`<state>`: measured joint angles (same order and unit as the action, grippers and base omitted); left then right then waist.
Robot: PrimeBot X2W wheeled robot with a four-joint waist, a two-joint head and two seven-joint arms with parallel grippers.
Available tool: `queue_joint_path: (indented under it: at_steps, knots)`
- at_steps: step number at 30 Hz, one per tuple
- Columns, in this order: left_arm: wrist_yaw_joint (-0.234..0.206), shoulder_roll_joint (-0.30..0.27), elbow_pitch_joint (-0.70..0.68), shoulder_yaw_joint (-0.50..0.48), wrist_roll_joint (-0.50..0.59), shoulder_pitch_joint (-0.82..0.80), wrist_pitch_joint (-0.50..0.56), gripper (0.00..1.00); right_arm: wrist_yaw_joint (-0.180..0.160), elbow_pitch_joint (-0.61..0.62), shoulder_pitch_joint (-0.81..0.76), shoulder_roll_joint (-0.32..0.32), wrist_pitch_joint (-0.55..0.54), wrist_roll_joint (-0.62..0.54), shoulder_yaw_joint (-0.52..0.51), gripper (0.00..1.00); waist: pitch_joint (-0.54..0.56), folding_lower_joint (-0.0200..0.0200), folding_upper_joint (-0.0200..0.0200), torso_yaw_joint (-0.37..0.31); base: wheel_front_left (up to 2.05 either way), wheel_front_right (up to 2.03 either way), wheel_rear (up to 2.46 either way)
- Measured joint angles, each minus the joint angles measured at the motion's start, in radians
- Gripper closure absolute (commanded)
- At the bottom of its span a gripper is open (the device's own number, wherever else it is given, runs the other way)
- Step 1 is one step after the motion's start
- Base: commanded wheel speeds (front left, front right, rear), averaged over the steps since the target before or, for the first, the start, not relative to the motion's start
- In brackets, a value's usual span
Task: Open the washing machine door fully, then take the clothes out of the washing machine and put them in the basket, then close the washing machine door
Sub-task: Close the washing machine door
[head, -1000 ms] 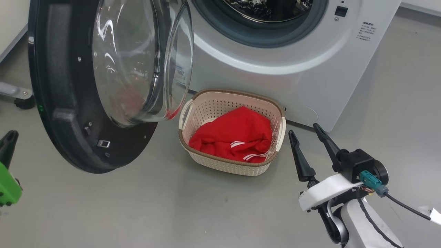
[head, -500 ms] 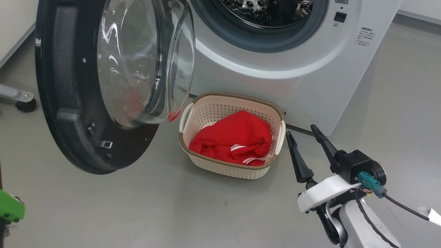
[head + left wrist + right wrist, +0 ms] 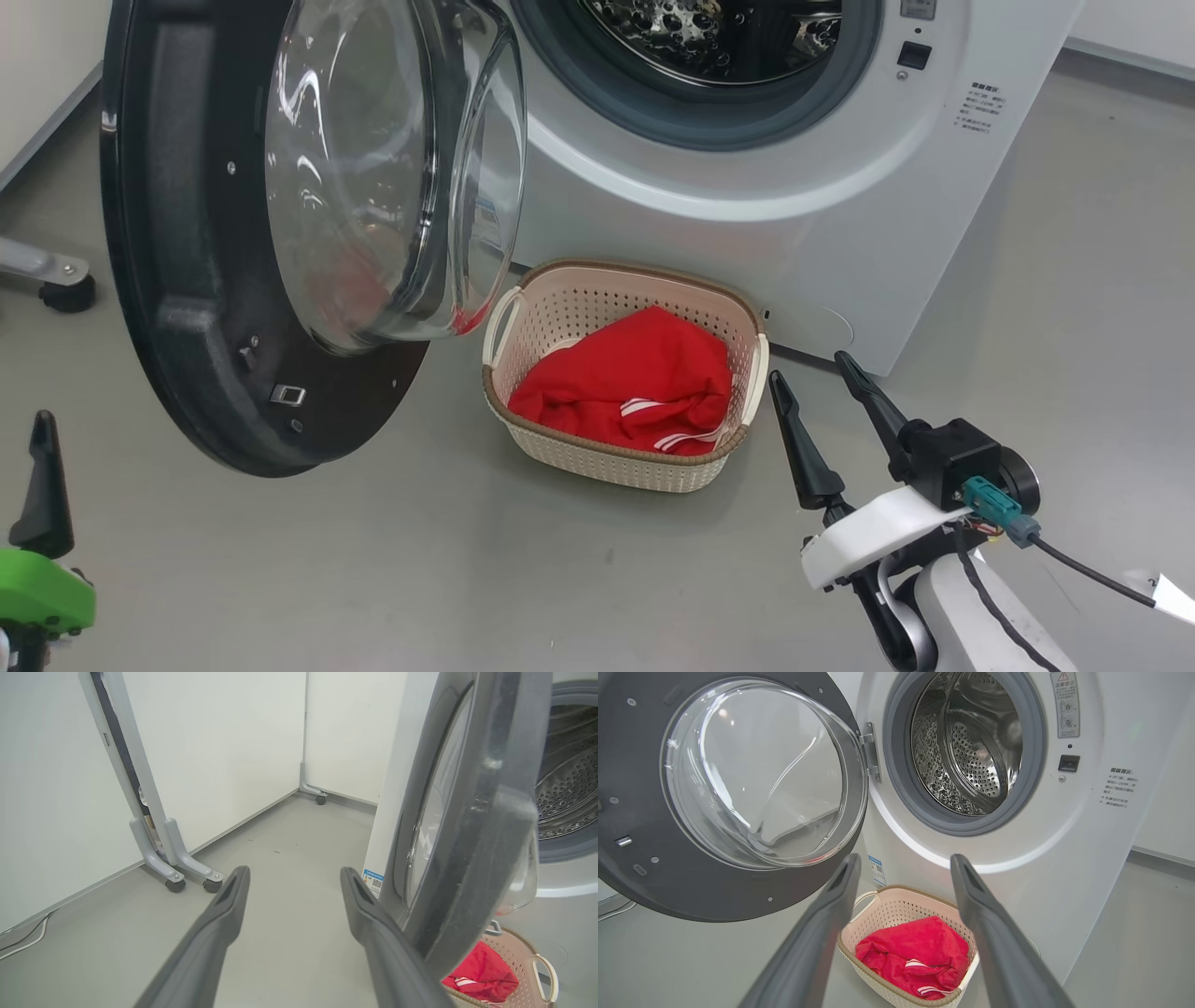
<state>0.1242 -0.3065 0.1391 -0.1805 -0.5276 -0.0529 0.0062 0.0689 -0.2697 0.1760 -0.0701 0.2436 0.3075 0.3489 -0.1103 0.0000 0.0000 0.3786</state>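
1. The washing machine (image 3: 747,233) is showing a smooth white front. A grey rubber ring (image 3: 896,765) is framing its round opening, and a dimpled, perforated steel drum (image 3: 966,751) is gleaming inside.
2. The washing machine door (image 3: 177,280) is hanging wide open from the hinge on the left side of the machine's opening. It has a broad, round, glossy black rim around a bulging clear glass bowl.
3. The basket (image 3: 597,457) is sitting on the grey floor (image 3: 420,560) just in front of the machine, below its opening. It is oval cream plastic with perforated walls and a brown woven-look rim.
4. The clothes (image 3: 635,373) are lying crumpled inside the basket in front of the machine. They are soft bright red fabric with thin white stripes.
5. The left gripper (image 3: 294,872) is hovering off the machine's left side, near the door's free edge. Its dark tapered fingers are spreading wide and holding nothing.
6. The right gripper (image 3: 808,367) is hovering in front of the machine's lower right front. Its fingers are likewise spreading apart and holding nothing.
7. Counting: one machine, one door, one basket with two loop handles, one red heap (I cannot tell how many garments are in it), and two grippers with two fingers each.
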Motion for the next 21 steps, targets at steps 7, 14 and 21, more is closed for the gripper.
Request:
queue_joint_path:
  at_steps: [7, 14, 21]
  knots:
    - [0.000, -0.007, 0.022, 0.030, 0.009, 0.007, -0.044, 0.00, 0.000, 0.000, 0.000, 0.001, 0.000, 0.000, 0.003, 0.00, 0.007, 0.0000, 0.0000, -0.006, 0.00, 0.00, 0.00]
    - [0.000, -0.021, 0.045, 0.066, 0.009, 0.010, -0.077, 0.00, 0.000, -0.001, -0.002, 0.003, 0.001, 0.000, 0.005, 0.00, 0.014, 0.0000, 0.0000, -0.010, 0.00, 0.00, 0.00]
    - [0.000, -0.028, 0.065, 0.088, 0.009, 0.012, -0.100, 0.00, 0.000, 0.000, -0.002, 0.004, 0.001, 0.000, 0.005, 0.00, 0.012, 0.0000, 0.0000, -0.013, 0.00, 0.00, 0.00]
